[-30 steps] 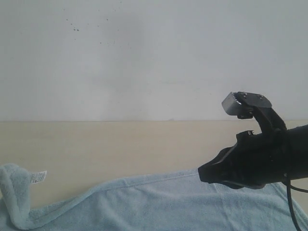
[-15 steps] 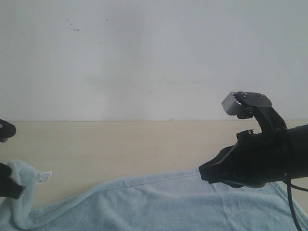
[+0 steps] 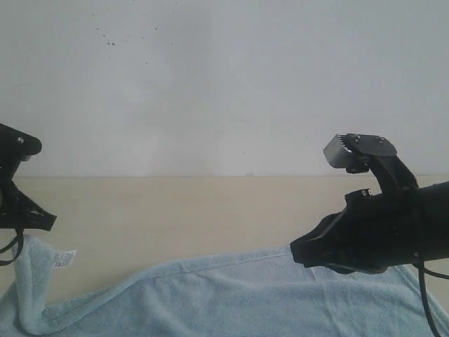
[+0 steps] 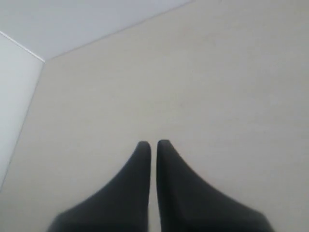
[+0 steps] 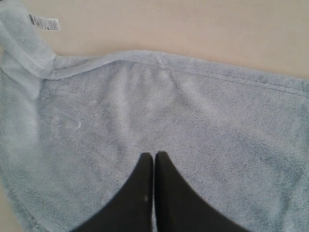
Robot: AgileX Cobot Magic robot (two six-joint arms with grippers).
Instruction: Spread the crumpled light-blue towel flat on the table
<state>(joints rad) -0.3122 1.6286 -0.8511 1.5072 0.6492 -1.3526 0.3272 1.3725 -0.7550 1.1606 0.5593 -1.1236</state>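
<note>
The light-blue towel [image 3: 266, 298] lies along the near part of the table [image 3: 175, 210], mostly flat. Its left corner [image 3: 28, 281] is folded over and shows a white label [image 3: 63, 258]. My left gripper [image 4: 153, 143] is shut with nothing between its fingers and hangs over bare table; in the exterior view the left arm [image 3: 17, 203] is raised above that folded corner. My right gripper [image 5: 154, 154] is shut and empty, hovering over the towel's middle [image 5: 193, 125]. The folded corner [image 5: 29, 48] and the label [image 5: 46, 22] also appear in the right wrist view.
A white wall [image 3: 224, 84] meets the table along the back edge. The right arm's black body with its wrist camera [image 3: 359, 151] reaches in from the right, above the towel. Bare tabletop [image 4: 217, 87] lies beyond the towel's far hem.
The left arm came into view at the left edge by the folded corner, then rose above it. The corner and label shifted slightly right. The right arm stayed still.
</note>
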